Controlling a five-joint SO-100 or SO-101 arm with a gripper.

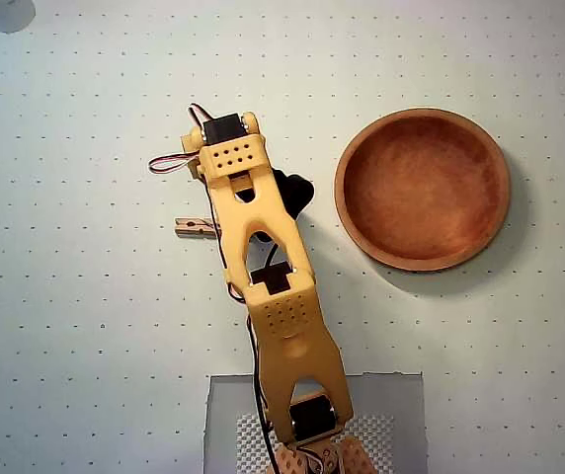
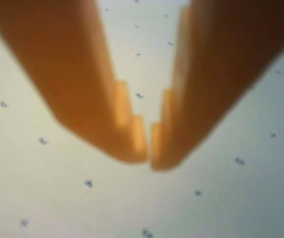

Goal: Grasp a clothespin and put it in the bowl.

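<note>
In the overhead view the pale wooden clothespin (image 1: 194, 227) lies flat on the dotted mat, its right end hidden under my yellow arm (image 1: 263, 247). The reddish-brown bowl (image 1: 342, 190) stands empty to the right of the arm, well apart from the pin. From above, the arm's wrist covers my gripper. In the wrist view the gripper (image 2: 148, 148) is close to the mat. Its two orange fingers (image 2: 97, 89) meet at the tips with nothing between them. Neither the clothespin nor the bowl shows in the wrist view.
The arm's base sits on a grey plate (image 1: 223, 415) at the bottom edge of the overhead view. Red and black servo wires (image 1: 169, 163) loop out to the left of the wrist. A white dotted mat (image 1: 85, 326) covers the table.
</note>
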